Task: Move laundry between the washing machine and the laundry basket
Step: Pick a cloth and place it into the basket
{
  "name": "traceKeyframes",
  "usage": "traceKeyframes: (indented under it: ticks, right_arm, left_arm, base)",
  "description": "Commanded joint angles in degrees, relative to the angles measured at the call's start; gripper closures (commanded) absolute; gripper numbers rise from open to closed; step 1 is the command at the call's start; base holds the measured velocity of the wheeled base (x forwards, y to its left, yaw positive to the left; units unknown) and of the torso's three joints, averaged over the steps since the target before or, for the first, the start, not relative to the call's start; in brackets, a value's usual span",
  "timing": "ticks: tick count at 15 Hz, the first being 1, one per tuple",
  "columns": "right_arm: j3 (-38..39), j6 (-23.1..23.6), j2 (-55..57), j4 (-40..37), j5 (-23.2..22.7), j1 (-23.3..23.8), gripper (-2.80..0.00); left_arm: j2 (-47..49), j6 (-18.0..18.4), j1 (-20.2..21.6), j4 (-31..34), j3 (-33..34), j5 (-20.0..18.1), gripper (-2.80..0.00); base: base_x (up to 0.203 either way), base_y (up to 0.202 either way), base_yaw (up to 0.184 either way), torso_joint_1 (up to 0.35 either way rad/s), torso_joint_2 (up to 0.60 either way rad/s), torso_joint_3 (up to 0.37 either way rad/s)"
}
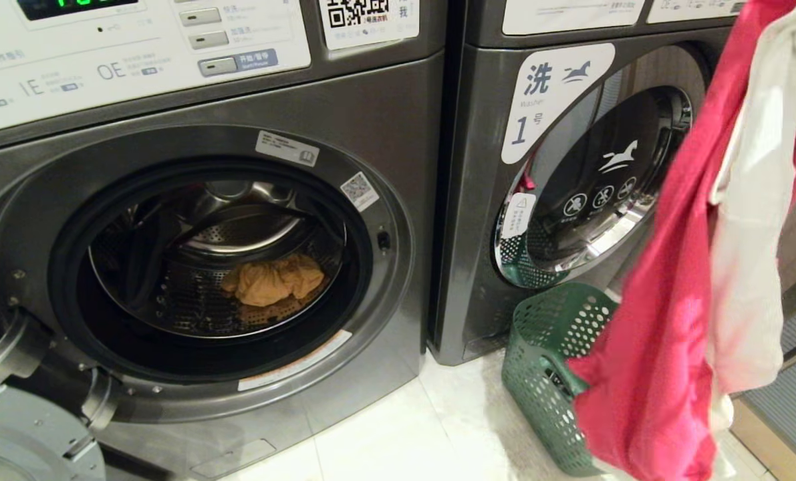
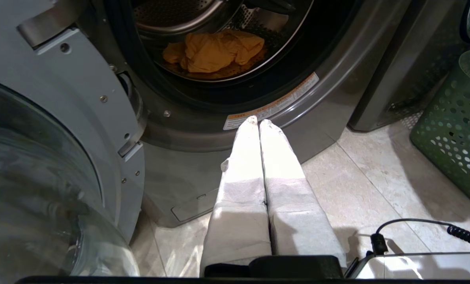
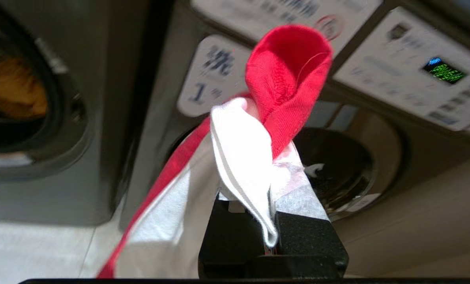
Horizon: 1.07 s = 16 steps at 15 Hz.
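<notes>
Between my right end effector's [image 3: 272,185] clamped fingers hang a red-pink garment [image 1: 658,321] and a white garment [image 1: 752,234], draped above the green laundry basket [image 1: 551,361] before machine 1 [image 1: 478,200]. My left end effector [image 2: 257,120], pressed shut and empty, hangs low before the open washing machine [image 1: 384,127], where a mustard garment [image 1: 274,279] lies inside the drum.

The washing machine [image 1: 371,133] had matt grey metal panels and a shiny perforated steel drum [image 1: 197,294]. The laundry basket [image 1: 545,361] was matt green plastic; the red garment [image 1: 651,334] looked soft woven cloth.
</notes>
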<state>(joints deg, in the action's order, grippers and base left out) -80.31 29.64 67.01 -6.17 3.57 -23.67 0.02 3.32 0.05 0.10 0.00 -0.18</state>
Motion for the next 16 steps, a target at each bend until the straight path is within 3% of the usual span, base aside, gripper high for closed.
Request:
traceKeyframes:
  ticks: [1, 8, 14, 16]
  right_arm:
    - [-5.2, 0.2, 1.4, -0.5, 1.3, 0.3, 0.00]
    - [-30.4, 0.0, 8.1, -18.2, 13.3, 3.8, 0.00]
    - [-31.8, -0.4, 10.5, -19.7, 15.1, 13.5, 0.00]
    - [-31.8, -3.0, 12.1, -19.7, 16.0, 16.5, 0.00]
  left_arm:
    - [0.0, 0.0, 0.0, 0.0, 0.0, 0.0, 0.00]
    - [0.0, 0.0, 0.0, 0.0, 0.0, 0.0, 0.00]
    - [0.0, 0.0, 0.0, 0.0, 0.0, 0.0, 0.00]
    - [0.0, 0.0, 0.0, 0.0, 0.0, 0.0, 0.00]
  base:
    - [0.000, 0.000, 0.000, 0.000, 0.00, 0.000]
    - [0.000, 0.000, 0.000, 0.000, 0.00, 0.000]
    - [0.000, 0.000, 0.000, 0.000, 0.00, 0.000]
    - [0.000, 0.000, 0.000, 0.000, 0.00, 0.000]
